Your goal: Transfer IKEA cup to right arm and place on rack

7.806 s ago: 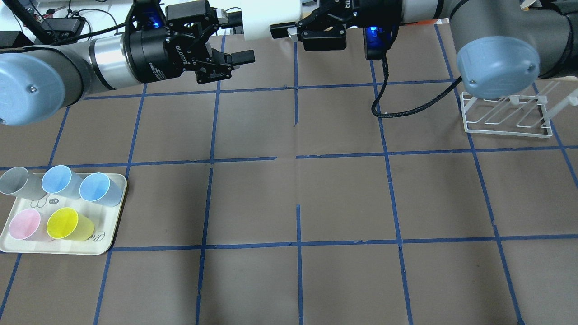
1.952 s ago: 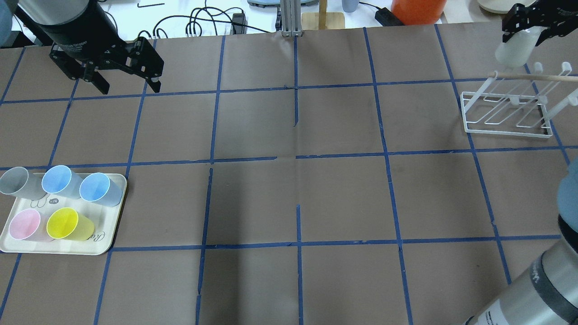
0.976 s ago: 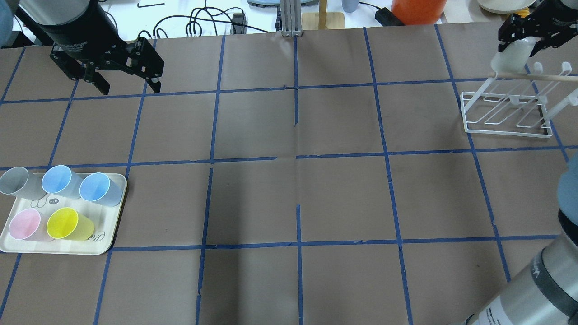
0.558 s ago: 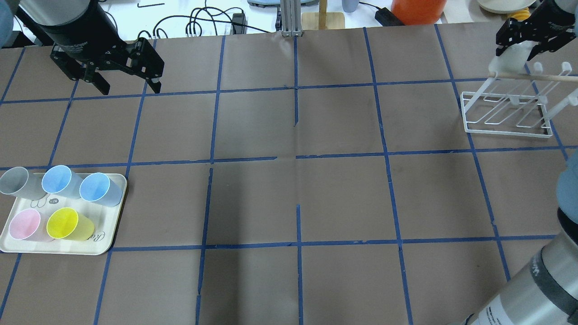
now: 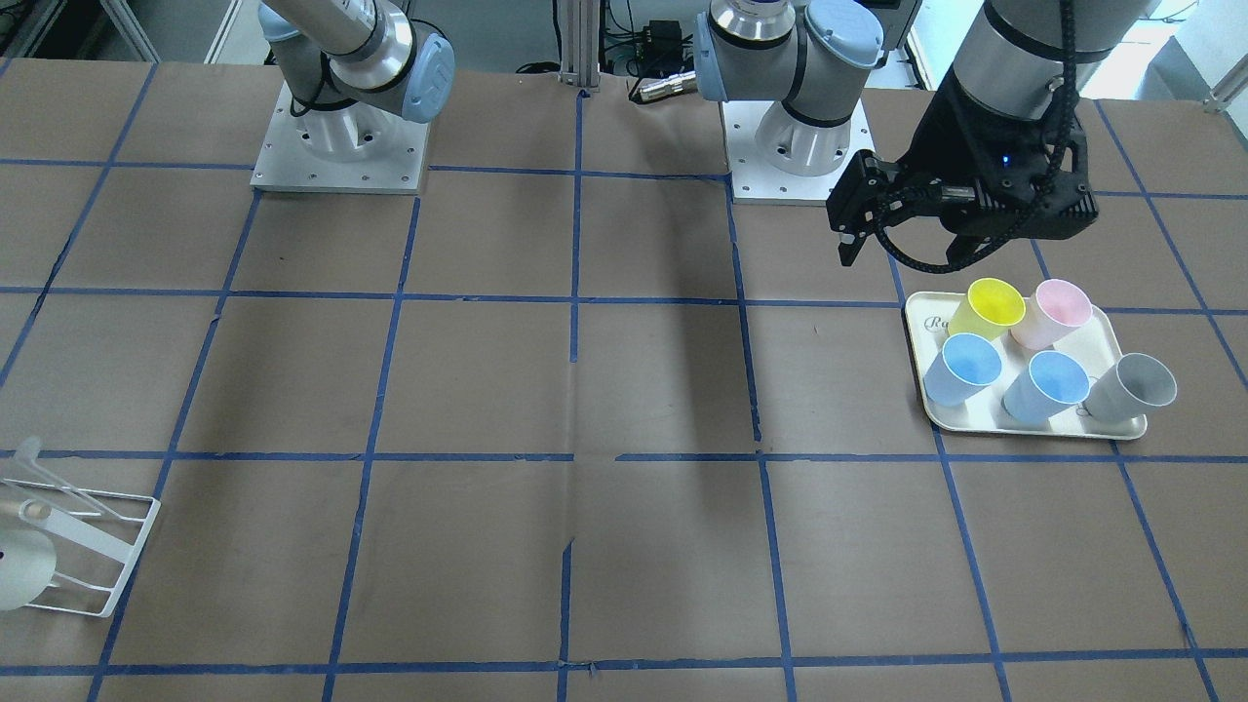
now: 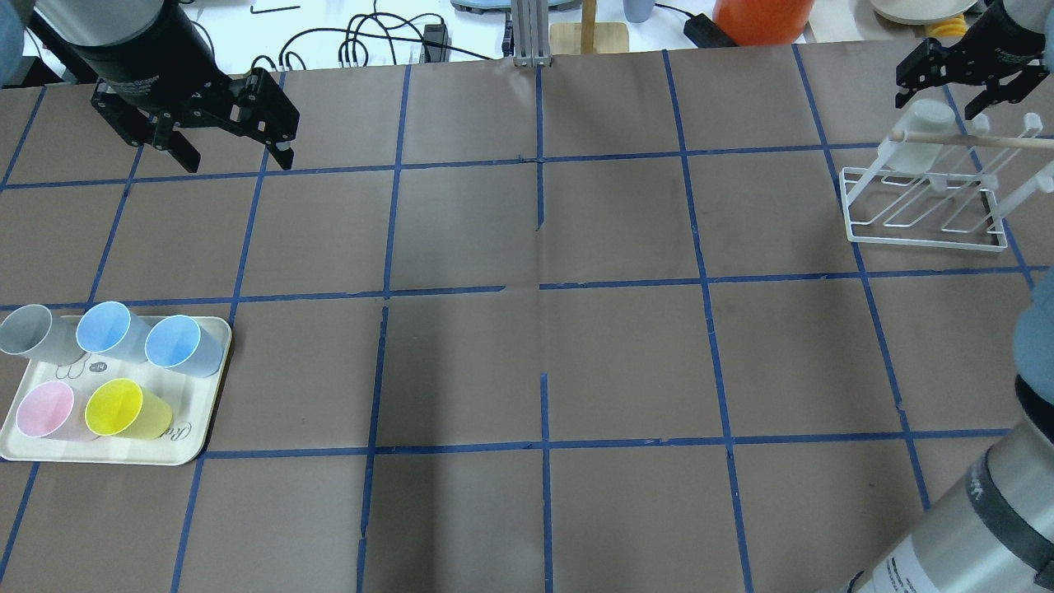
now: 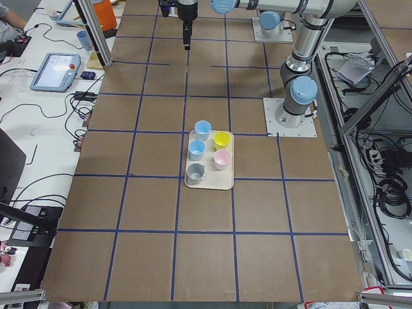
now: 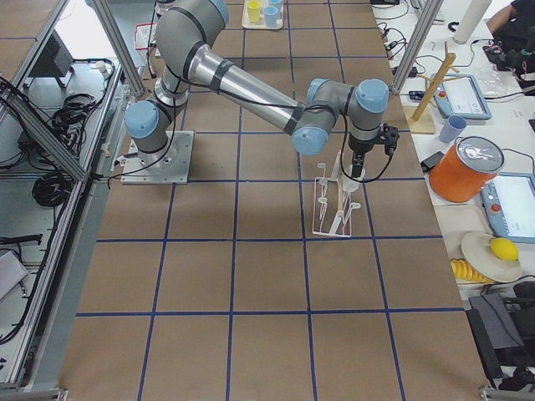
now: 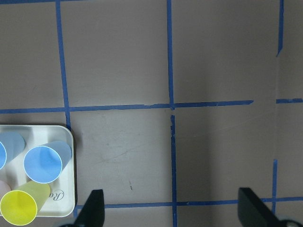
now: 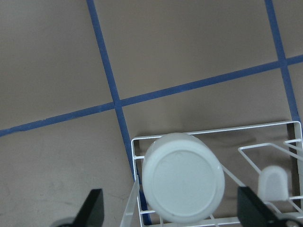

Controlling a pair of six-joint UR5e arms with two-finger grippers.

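Observation:
The cream-white IKEA cup (image 6: 918, 148) sits upside down over a prong at the left end of the white wire rack (image 6: 926, 240). In the right wrist view its round bottom (image 10: 183, 183) faces the camera, inside the rack frame (image 10: 213, 130). My right gripper (image 6: 940, 97) hangs open just above the cup and does not touch it, with a finger (image 10: 92, 210) on either side. My left gripper (image 6: 235, 152) is open and empty above the table's far left, beyond the tray. In the front view the cup (image 5: 19, 565) shows at the left edge on the rack (image 5: 93, 551).
A cream tray (image 6: 193, 441) at the near left holds a grey cup (image 6: 33, 333), two blue cups, a pink cup (image 6: 45, 409) and a yellow cup (image 6: 123, 408). An orange container (image 6: 762, 16) and cables lie beyond the far edge.
The right gripper lowered the white cup onto the rack prong, opened and lifted slightly away. The cup now rests on the rack. The left arm has stayed still over the last two seconds.

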